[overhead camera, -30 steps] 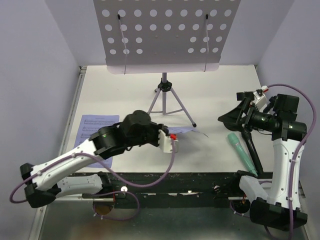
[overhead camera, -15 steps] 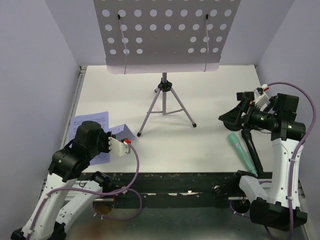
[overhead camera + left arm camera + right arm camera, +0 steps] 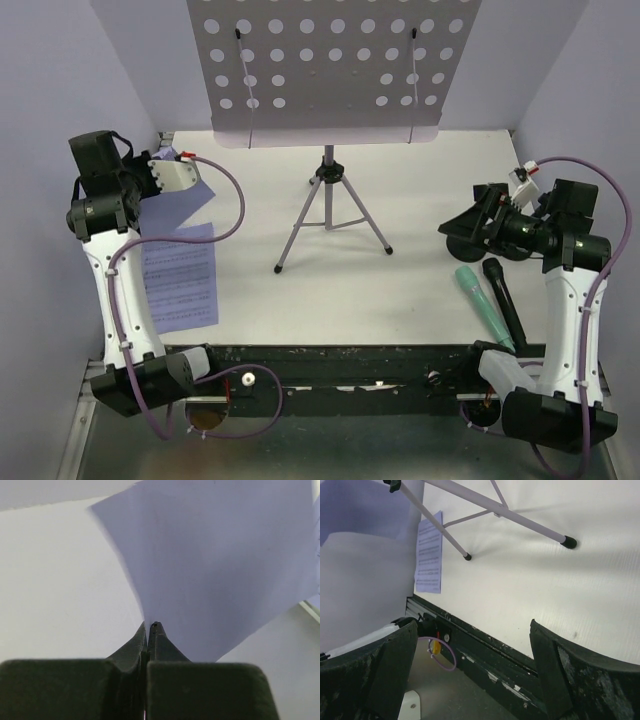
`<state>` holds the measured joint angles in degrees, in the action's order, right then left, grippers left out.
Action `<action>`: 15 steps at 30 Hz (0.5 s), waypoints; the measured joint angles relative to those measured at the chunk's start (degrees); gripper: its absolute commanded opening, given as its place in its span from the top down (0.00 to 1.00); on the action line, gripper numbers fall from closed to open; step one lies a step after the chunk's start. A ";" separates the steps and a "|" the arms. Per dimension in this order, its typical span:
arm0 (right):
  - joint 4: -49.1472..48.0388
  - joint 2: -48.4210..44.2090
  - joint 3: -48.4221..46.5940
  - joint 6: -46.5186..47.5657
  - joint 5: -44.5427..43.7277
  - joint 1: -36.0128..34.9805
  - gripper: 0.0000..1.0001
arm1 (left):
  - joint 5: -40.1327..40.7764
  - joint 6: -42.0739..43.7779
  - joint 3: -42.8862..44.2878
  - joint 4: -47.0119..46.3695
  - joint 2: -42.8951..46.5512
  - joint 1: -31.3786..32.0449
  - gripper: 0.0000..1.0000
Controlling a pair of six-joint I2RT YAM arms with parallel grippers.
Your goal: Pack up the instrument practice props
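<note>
My left gripper (image 3: 194, 184) is raised at the far left, shut on a lilac sheet-music page (image 3: 186, 203). In the left wrist view the page (image 3: 215, 570) fans out from the closed jaws (image 3: 150, 625). Another printed page (image 3: 180, 282) lies flat on the table below it. The lilac perforated music rack (image 3: 330, 70) stands on its tripod (image 3: 330, 212) at the back centre. At the right, my right gripper (image 3: 462, 236) hangs open and empty high above the table near the black microphone (image 3: 505, 303). The mint-green microphone (image 3: 484, 304) lies beside it. No mic holders are discernible.
Lilac walls close in the white table on the left, back and right. A black rail (image 3: 340, 360) runs along the table's front edge. The right wrist view shows the tripod's legs (image 3: 520, 517), the flat page (image 3: 430, 552) and the rail (image 3: 485, 650) between my open fingers.
My left arm swung from the table's middle to the far left and rose, carrying the page. The right gripper stayed open and barely moved.
</note>
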<state>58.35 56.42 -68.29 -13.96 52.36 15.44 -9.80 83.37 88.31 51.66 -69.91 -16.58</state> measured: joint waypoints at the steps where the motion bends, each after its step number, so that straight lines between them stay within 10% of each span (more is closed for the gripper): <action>1: -0.24 0.00 0.00 -0.09 0.02 0.00 0.00 | -0.63 0.59 -1.05 -1.62 0.61 -0.72 1.00; 15: -0.90 -0.92 0.00 -0.35 0.02 0.00 0.01 | -11.69 16.85 -33.44 -6.43 19.93 -3.23 1.00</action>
<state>57.45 55.51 -68.29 -14.31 52.38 15.44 -21.50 100.22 54.87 45.23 -49.98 -19.81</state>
